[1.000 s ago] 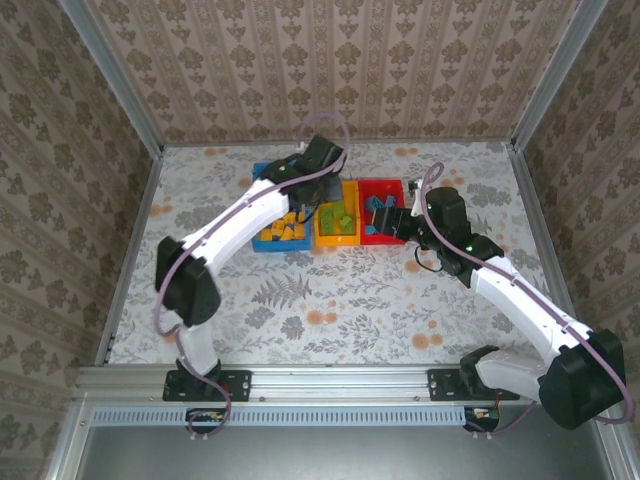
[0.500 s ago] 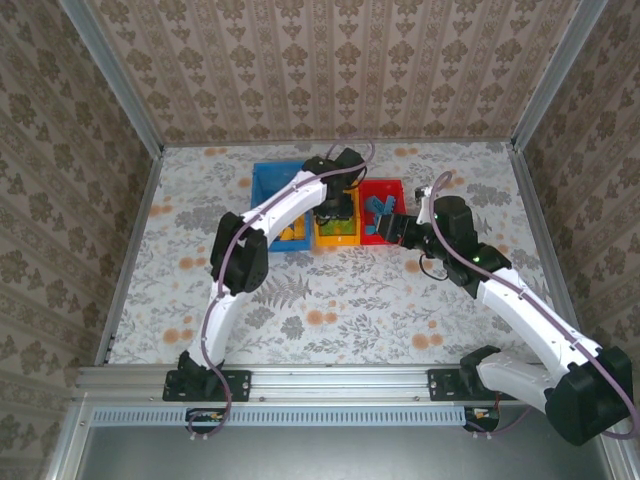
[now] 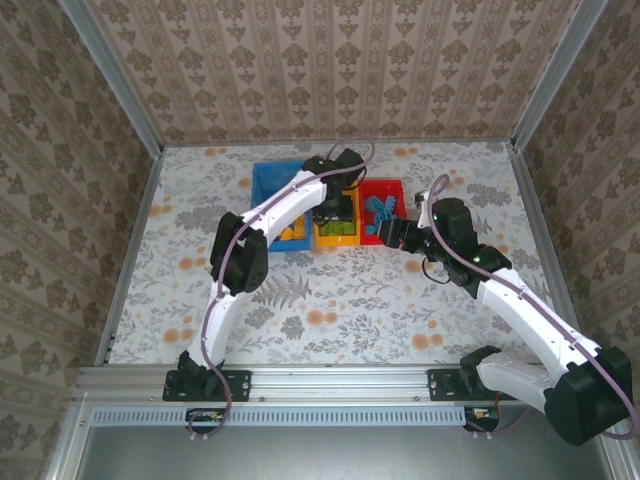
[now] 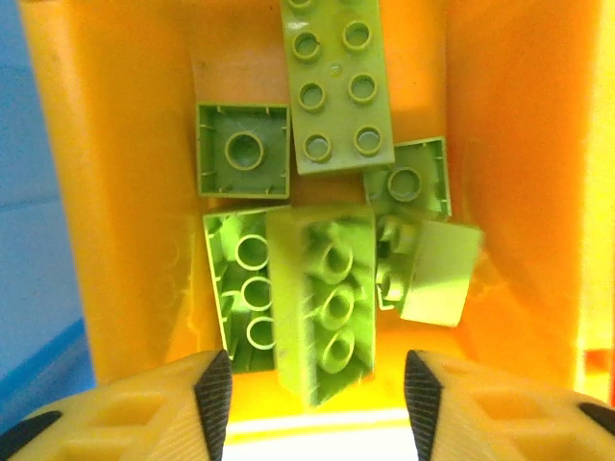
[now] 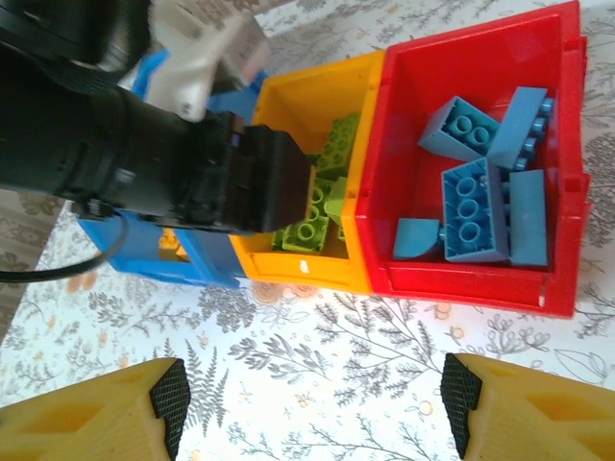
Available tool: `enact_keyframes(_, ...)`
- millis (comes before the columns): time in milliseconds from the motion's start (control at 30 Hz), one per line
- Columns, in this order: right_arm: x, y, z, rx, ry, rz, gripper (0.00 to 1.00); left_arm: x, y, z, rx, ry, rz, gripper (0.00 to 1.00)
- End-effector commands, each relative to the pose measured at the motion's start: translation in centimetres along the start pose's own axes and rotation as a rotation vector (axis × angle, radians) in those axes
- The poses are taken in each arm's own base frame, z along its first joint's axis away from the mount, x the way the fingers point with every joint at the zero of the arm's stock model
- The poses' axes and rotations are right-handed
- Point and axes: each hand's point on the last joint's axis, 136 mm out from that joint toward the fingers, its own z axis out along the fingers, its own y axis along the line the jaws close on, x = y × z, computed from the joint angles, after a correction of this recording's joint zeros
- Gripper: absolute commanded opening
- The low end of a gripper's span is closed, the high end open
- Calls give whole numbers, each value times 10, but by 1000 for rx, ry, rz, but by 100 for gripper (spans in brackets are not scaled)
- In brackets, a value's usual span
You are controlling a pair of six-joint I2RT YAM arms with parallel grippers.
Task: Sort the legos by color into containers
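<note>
Lime green legos (image 4: 322, 298) are lying heaped in the orange-yellow bin (image 4: 115, 192), some studs up, some showing their hollow undersides; one long brick (image 4: 332, 86) is lying flat at the far end of that bin. Your left gripper (image 4: 318, 403) is hanging straight above the heap, its jaws standing apart and pinching nothing.

From above, you are seeing the three containers sitting side by side on the flowered table (image 3: 330, 300): the blue bin (image 3: 266, 180) on the left, the orange-yellow one in the middle, the red bin (image 3: 382, 187) on the right; the red and orange-yellow walls are touching. Orange-yellow legos (image 3: 290, 233) are showing in the blue bin beside your left arm; blue legos (image 5: 471, 206) are resting in the red bin, one of them rounded.

Your right gripper (image 5: 315, 408) is hovering over the table just on the near side of the red and orange-yellow bins; its fingers are spread wide and gripping nothing, with only patterned cloth lying between them.
</note>
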Motion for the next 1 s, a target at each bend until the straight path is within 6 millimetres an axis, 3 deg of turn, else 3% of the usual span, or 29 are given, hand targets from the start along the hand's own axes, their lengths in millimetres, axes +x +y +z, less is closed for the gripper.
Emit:
enact_keyframes(0,-14,0,-9,26,-20,-40,74,-9,1,-56,41,-81,-10,55)
enact_keyframes(167,-21,-4,-16,80,-10,-71,79,-15,20,-111,36,-197,-32,56)
enact_keyframes(200,-23,-9,-19,117,-9,-73,83,-16,25,-125,53,-234,-35,57)
enact_keyframes(233,-25,-16,-23,157,-9,-68,97,-15,32,-138,72,-263,-42,59)
enact_keyframes(267,-27,-24,-29,197,-10,-58,100,-13,44,-149,92,-288,-61,74)
enact_keyframes(300,-29,-30,-34,228,-18,-54,100,-11,57,-158,126,-313,-86,99)
enact_keyframes(333,-31,-37,-40,264,-29,-52,100,-5,70,-162,154,-323,-110,100)
enact_keyframes(467,-45,-72,-75,490,-166,-42,100,26,168,-167,116,-377,-306,100)
enact_keyframes(533,-45,-109,-95,718,-221,-4,100,46,225,-169,-31,-428,-386,100)
enact_keyframes(600,-43,-134,-96,825,-257,-67,99,75,288,-173,-303,-506,-490,100)
enact_keyframes(667,-39,-158,-97,900,-271,-61,100,89,320,-162,-410,-568,-463,100)
enact_keyframes(767,-33,-179,-76,863,-253,-80,100,107,351,-137,-525,-622,-375,100)
enact_keyframes(867,-21,-195,-54,843,-270,-73,100,113,364,-107,-535,-627,-306,100)
enact_keyframes(967,-10,-209,-37,837,-293,-75,99,99,359,-74,-465,-635,-208,100)
